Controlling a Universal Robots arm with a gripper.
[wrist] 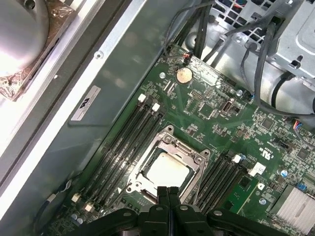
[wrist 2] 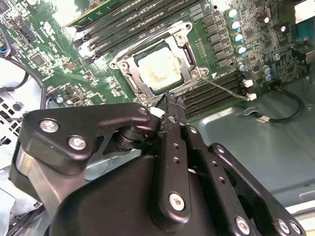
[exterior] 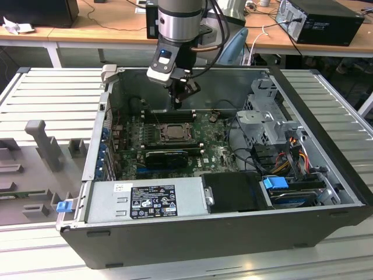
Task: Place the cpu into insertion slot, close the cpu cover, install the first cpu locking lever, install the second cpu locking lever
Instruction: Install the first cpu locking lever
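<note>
**Gripper and socket.** Your gripper [exterior: 178,104] hangs just above the insertion slot [exterior: 159,135]. Its black fingers [wrist: 163,196] are pressed together with nothing between them, and in both wrist views the tips sit over one edge of the slot.

The slot holds the cpu [wrist: 166,172], which lies flat with its pale face up. The cpu cover [wrist 2: 129,78] lies down around it, and you see the chip through the cover's square window. One thin metal lever [wrist 2: 224,88] runs out from a corner of the slot across the nearby memory slots [wrist 2: 216,96].

**Enclosure.** The open computer case [exterior: 204,239] contains the green motherboard [exterior: 215,154] that carries the slot. Also inside are a grey power supply [exterior: 145,199] towards the viewer from the slot and a metal drive cage [exterior: 265,116] on the exterior view's right of it. More memory slots [wrist: 123,142] run just beside the slot.
</note>
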